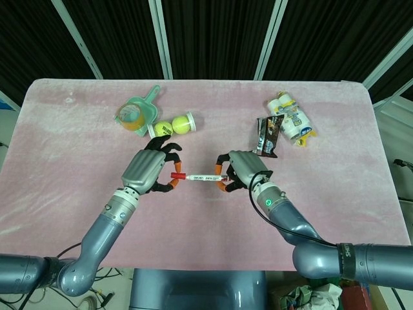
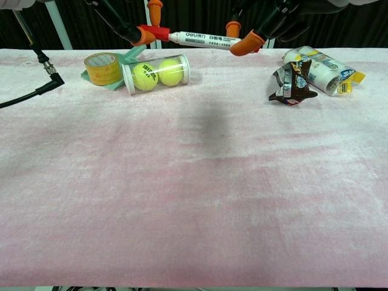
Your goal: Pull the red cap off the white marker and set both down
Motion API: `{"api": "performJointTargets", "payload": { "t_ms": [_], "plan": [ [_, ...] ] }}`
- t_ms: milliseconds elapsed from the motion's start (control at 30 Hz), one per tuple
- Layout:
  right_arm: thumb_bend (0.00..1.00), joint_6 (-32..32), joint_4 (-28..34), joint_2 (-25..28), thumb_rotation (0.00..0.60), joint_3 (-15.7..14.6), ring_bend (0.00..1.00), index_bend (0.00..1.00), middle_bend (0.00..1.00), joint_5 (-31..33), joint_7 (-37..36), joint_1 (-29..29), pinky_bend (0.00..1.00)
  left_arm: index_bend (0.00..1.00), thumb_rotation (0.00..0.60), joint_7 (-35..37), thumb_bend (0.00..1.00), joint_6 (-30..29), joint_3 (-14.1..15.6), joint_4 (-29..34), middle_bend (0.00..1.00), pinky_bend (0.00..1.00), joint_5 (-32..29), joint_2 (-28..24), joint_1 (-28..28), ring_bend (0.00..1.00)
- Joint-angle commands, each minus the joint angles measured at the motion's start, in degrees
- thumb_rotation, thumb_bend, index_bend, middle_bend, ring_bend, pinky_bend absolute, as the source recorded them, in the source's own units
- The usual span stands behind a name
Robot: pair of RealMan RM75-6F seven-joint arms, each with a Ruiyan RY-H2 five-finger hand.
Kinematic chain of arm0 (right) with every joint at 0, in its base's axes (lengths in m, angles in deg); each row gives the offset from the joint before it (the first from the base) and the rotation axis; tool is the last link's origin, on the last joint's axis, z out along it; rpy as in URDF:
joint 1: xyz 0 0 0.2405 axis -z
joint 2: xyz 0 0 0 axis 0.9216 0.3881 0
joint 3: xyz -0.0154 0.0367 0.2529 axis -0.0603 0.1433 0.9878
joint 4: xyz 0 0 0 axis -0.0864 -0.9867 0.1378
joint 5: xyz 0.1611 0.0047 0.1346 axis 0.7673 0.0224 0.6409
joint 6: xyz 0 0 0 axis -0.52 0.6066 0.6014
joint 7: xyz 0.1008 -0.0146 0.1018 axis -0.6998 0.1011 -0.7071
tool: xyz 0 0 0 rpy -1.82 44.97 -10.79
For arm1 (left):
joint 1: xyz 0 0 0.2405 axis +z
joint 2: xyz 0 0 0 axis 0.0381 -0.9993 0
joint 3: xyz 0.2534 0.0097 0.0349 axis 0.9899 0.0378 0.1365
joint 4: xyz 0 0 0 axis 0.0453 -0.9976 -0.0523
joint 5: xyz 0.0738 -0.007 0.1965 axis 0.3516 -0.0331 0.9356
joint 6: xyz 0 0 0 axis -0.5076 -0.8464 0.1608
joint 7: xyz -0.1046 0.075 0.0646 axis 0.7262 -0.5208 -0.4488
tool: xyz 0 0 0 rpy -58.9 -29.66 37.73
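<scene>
A white marker (image 1: 201,175) with a red cap (image 1: 175,174) is held level in the air above the pink table (image 1: 77,148), between both hands. My left hand (image 1: 150,171) pinches the cap end with orange-tipped fingers. My right hand (image 1: 242,169) pinches the other end of the barrel. In the chest view the red cap (image 2: 154,31) and the white marker (image 2: 203,40) show at the top edge, tilted with the cap end higher. There the left hand and the right hand are partly cut off. The cap still meets the barrel.
At the back left lie a yellow tape roll (image 1: 131,117), a green scoop (image 1: 147,103) and a clear tube of tennis balls (image 1: 174,126). At the back right lie a brown snack packet (image 1: 266,137) and a white-and-yellow pack (image 1: 290,119). A black cable (image 2: 30,91) enters at far left.
</scene>
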Motion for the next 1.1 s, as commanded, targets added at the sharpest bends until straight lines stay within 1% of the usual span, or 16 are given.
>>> {"api": "performJointTargets", "payload": {
  "t_ms": [33, 267, 400, 500, 567, 600, 667, 700, 800, 933, 1000, 1033, 1100],
  "plan": [
    [0.45, -0.03, -0.13, 0.03, 0.6, -0.12, 1.0, 0.82, 1.0, -0.08, -0.07, 0.09, 0.96, 0.57, 0.6, 0.02, 0.41, -0.02, 0.04, 0.11, 0.23, 0.07, 0.13, -0.24, 0.12, 0.0],
    [0.45, -0.42, -0.26, 0.76, 0.6, -0.66, 1.0, 0.82, 1.0, -0.88, -0.39, 0.81, 0.96, 0.56, 0.6, 0.29, 0.41, 0.2, 0.45, 0.88, 0.23, 0.06, -0.03, -1.83, 0.89, 0.0],
    [0.45, 0.15, -0.8, 1.35, 0.6, -1.55, 1.0, 0.82, 1.0, -1.31, 0.36, 1.13, 0.96, 0.56, 0.6, 0.7, 0.41, 0.14, 0.74, 2.06, 0.23, 0.06, 1.03, -4.01, 1.9, 0.0],
    [0.45, 0.55, -1.27, 2.35, 0.6, -2.06, 1.0, 0.82, 1.0, -1.83, 0.09, 2.15, 0.96, 0.56, 0.6, 1.54, 0.41, 0.45, 2.06, 3.37, 0.23, 0.06, 4.67, -6.89, 3.8, 0.0],
    [0.45, 0.44, -1.51, 3.58, 0.6, -2.65, 1.0, 0.82, 1.0, -2.86, -0.01, 3.23, 0.96, 0.56, 0.6, 4.09, 0.41, 1.85, 3.43, 3.67, 0.23, 0.06, 8.07, -9.37, 5.97, 0.0],
    [0.45, 0.6, -1.47, 4.59, 0.6, -3.45, 1.0, 0.82, 1.0, -3.95, 0.42, 4.06, 0.96, 0.56, 0.6, 6.84, 0.41, 2.47, 4.08, 3.05, 0.23, 0.06, 10.18, -10.74, 7.75, 0.0],
    [0.45, 0.99, -0.77, 6.31, 0.6, -4.9, 1.0, 0.82, 1.0, -5.99, 0.64, 5.94, 0.96, 0.56, 0.6, 12.63, 0.41, 4.56, 5.6, -0.2, 0.23, 0.06, 14.17, -12.21, 10.76, 0.0],
    [0.45, 0.92, -0.41, 6.99, 0.6, -5.37, 1.0, 0.82, 1.0, -7.28, 0.16, 7.1, 0.96, 0.56, 0.6, 16.43, 0.41, 6.66, 6.46, -2.46, 0.23, 0.06, 16.83, -12.61, 12.1, 0.0],
    [0.45, 0.75, -0.42, 7.57, 0.6, -5.77, 1.0, 0.82, 1.0, -10.12, -1.56, 9.49, 0.96, 0.55, 0.6, 24.12, 0.41, 10.05, 7.53, -7.49, 0.23, 0.06, 22.82, -12.49, 14.2, 0.0],
    [0.45, 1.29, -1.48, 6.8, 0.6, -6.49, 1.0, 0.82, 1.0, -12.85, -3.08, 11.98, 0.96, 0.55, 0.6, 31.52, 0.41, 10.26, 8.13, -14.06, 0.23, 0.06, 28.8, -9.85, 16.31, 0.0],
    [0.45, 1.91, -2.76, 5.19, 0.6, -7.47, 1.0, 0.82, 1.0, -15.01, -3.25, 13.46, 0.96, 0.55, 0.6, 37.65, 0.41, 10.23, 8.32, -18.77, 0.23, 0.06, 32.0, -7.07, 17.49, 0.0],
    [0.45, 2.02, -3.49, 4.12, 0.6, -7.87, 1.0, 0.82, 1.0, -15.96, -3.66, 14.27, 0.96, 0.55, 0.6, 40.93, 0.41, 10.97, 8.53, -21.4, 0.23, 0.06, 33.45, -5.72, 17.74, 0.0],
    [0.45, 1.57, -5.04, 1.75, 0.6, -8.42, 1.0, 0.82, 1.0, -17.42, -5.15, 15.76, 0.96, 0.54, 0.6, 44.33, 0.4, 14.01, 9.24, -27.35, 0.22, 0.06, 34.0, -2.97, 17.29, 0.0]
  ]
}}
